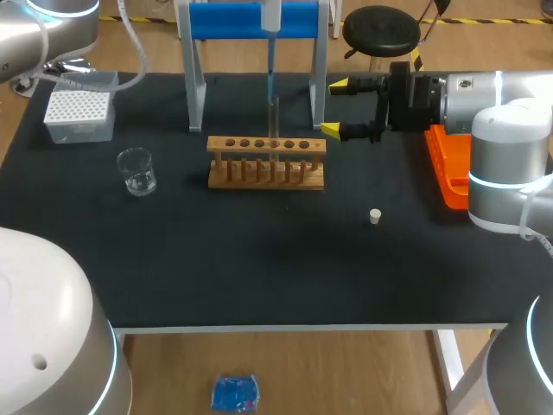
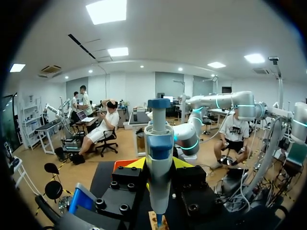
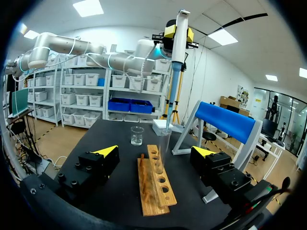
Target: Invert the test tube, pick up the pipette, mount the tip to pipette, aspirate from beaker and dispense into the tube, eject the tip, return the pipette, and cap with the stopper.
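My left gripper (image 2: 158, 163) is shut on the white and blue pipette (image 2: 159, 143), holding it upright above the wooden rack (image 1: 266, 162). The pipette (image 1: 270, 52) carries a blue tip whose end points down into the clear test tube (image 1: 274, 125) standing in the rack. In the right wrist view the pipette (image 3: 178, 48) hangs over the tube (image 3: 164, 148). My right gripper (image 1: 335, 108) stands open just right of the rack, fingers one above the other, nothing between them. The glass beaker (image 1: 136, 170) stands left of the rack. The small white stopper (image 1: 375, 216) lies on the mat to the front right.
A tip box (image 1: 79, 108) sits at the back left. The blue pipette stand (image 1: 252, 22) rises behind the rack. An orange tray (image 1: 447, 169) lies at the right edge under my right arm.
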Robot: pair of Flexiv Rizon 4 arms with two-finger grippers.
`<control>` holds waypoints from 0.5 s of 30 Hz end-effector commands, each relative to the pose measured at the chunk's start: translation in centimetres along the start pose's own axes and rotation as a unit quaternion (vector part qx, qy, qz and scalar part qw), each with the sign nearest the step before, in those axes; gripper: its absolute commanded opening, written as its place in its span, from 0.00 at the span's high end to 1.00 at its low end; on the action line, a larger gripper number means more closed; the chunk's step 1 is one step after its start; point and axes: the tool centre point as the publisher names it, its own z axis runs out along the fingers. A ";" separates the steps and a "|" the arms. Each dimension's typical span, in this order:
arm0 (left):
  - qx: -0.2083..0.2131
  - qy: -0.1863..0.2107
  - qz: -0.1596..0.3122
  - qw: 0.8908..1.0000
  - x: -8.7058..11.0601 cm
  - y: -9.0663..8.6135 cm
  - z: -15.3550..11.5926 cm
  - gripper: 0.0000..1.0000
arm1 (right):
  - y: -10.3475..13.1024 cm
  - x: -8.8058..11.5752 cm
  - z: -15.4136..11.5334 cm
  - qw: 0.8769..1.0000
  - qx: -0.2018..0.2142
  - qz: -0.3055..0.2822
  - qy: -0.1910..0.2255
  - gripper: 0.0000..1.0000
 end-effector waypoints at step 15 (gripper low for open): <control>0.023 0.006 0.018 1.000 0.0 -0.2 0.7 1.00 | 0.0 0.1 0.0 1.000 0.000 0.000 -0.001 0.00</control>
